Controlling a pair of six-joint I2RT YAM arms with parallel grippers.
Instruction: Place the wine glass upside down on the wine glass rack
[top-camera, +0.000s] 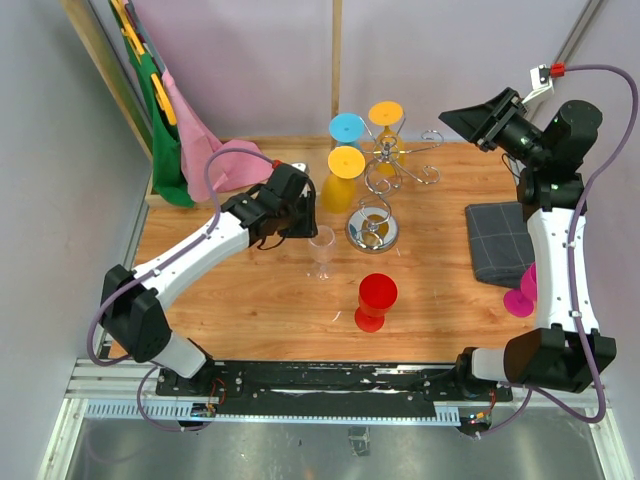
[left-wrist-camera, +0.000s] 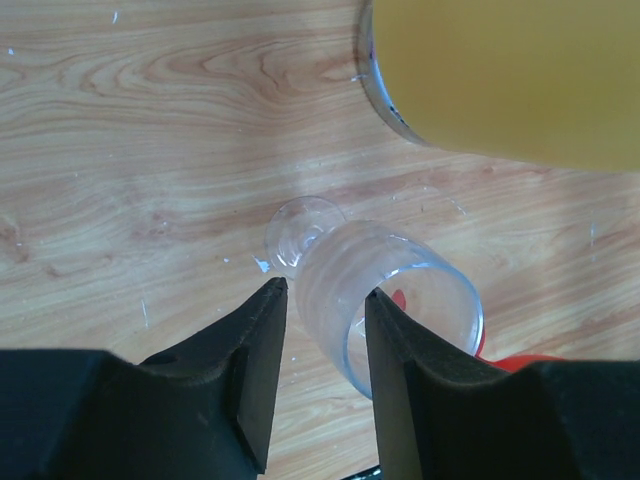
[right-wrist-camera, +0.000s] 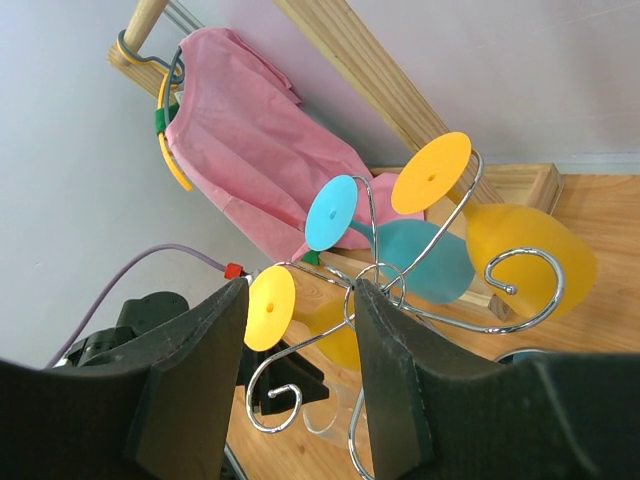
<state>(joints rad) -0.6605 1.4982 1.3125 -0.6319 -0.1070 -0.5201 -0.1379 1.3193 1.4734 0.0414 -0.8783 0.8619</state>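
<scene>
Overhead view: the left hand (top-camera: 305, 226) reaches over the middle of the wooden surface (top-camera: 250, 300). Its tips are just beside the clear stemmed wine glass (top-camera: 322, 250), which stands upright on its foot near the mirrored base of the shiny chrome wire wine glass rack (top-camera: 385, 165). Three glasses hang upside down on the rack's curled arms: a blue plastic glass (top-camera: 347, 128), an orange plastic glass (top-camera: 385, 113) and a yellow plastic glass (top-camera: 345, 175). A red plastic glass (top-camera: 376, 300) stands in front of the rack. A folded grey checked cloth (top-camera: 500, 240) lies to the right. The right hand (top-camera: 455, 118) is raised to the right of the rack, well apart from it.

Left wrist view: the left hand (left-wrist-camera: 325, 290) has its two black fingers (left-wrist-camera: 255, 370) apart. The clear stemmed wine glass (left-wrist-camera: 390, 290) shows through the gap and past the tips, its bowl wider than the gap and not clamped. The yellow plastic glass (left-wrist-camera: 500, 70) fills the upper right corner.

Right wrist view: the right hand (right-wrist-camera: 300, 290) is spread in the air with nothing between its fingers (right-wrist-camera: 395, 380). Beyond them is the wine glass rack (right-wrist-camera: 520, 290), with the round feet of the yellow (right-wrist-camera: 270, 305), blue (right-wrist-camera: 332, 212) and orange (right-wrist-camera: 430, 172) glasses facing the camera. A pink cloth on a hanger (right-wrist-camera: 250, 140) hangs behind.
</scene>
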